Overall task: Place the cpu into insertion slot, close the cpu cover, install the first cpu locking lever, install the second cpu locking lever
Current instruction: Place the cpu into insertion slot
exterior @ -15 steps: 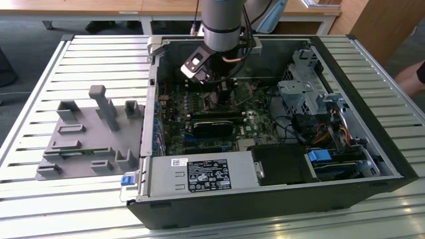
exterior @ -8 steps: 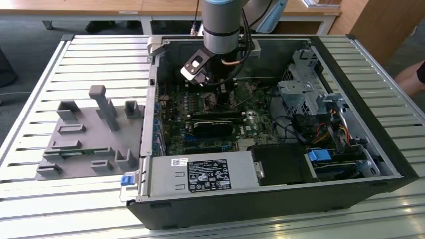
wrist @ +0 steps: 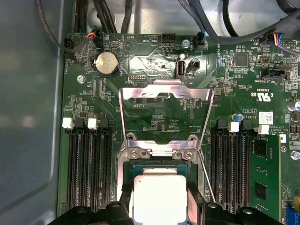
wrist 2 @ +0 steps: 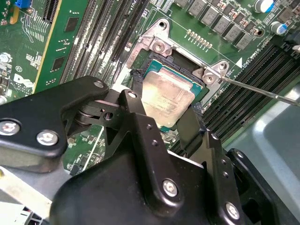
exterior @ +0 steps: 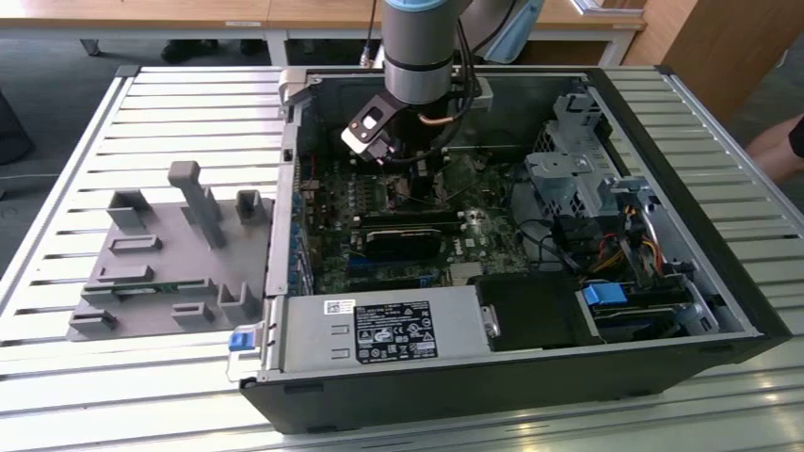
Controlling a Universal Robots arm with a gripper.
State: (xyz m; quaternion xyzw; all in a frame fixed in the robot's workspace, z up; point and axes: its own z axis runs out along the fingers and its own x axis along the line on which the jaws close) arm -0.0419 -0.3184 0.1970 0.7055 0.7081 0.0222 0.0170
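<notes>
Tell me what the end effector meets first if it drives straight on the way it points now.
Most likely the insertion slot. The end effector points straight at it while gripping the cpu, which looks to be at or just above the socket. Depth is unclear.

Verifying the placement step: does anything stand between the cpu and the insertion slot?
Nothing visible does. The cpu, held between the fingers, sits directly over the insertion slot; the cpu cover is swung open, and the locking lever lies off to one side.
</notes>
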